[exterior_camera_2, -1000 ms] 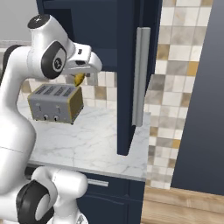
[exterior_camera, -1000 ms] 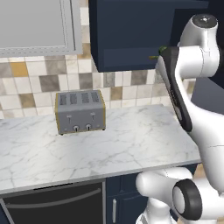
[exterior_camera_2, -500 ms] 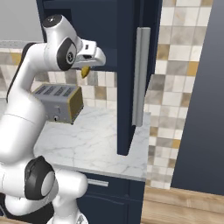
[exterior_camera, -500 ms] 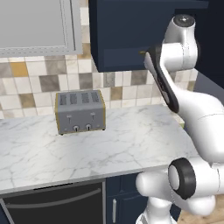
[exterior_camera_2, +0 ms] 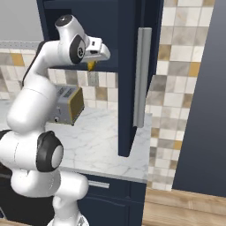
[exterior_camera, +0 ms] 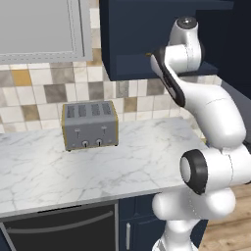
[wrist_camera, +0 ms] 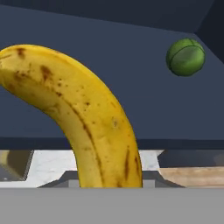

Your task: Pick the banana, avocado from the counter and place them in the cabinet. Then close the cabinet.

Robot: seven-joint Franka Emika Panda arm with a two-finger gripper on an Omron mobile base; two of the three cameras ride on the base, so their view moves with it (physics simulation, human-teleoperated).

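Observation:
My gripper (exterior_camera_2: 93,58) is shut on the banana (exterior_camera_2: 91,65), a yellow fruit with brown specks, and holds it high at the open front of the navy cabinet (exterior_camera_2: 129,53). In the hand view the banana (wrist_camera: 94,122) curves up from the bottom, close to the lens. The round dark green avocado (wrist_camera: 185,57) lies inside the cabinet, toward the back, apart from the banana. The cabinet door (exterior_camera_2: 132,88) stands open with its silver bar handle (exterior_camera_2: 141,75) facing me. Below lies the white marble counter (exterior_camera: 127,162).
A grey four-slot toaster (exterior_camera: 89,125) with yellow sides stands on the counter against the tiled wall, also seen as the toaster (exterior_camera_2: 68,104). A light grey framed cabinet (exterior_camera: 44,24) hangs to the left. The open door juts out over the counter's right end.
The arm has lifted and swung toward the cabinet opening, carrying the banana up from above the toaster to the level of the cabinet's shelf. The grip has not changed.

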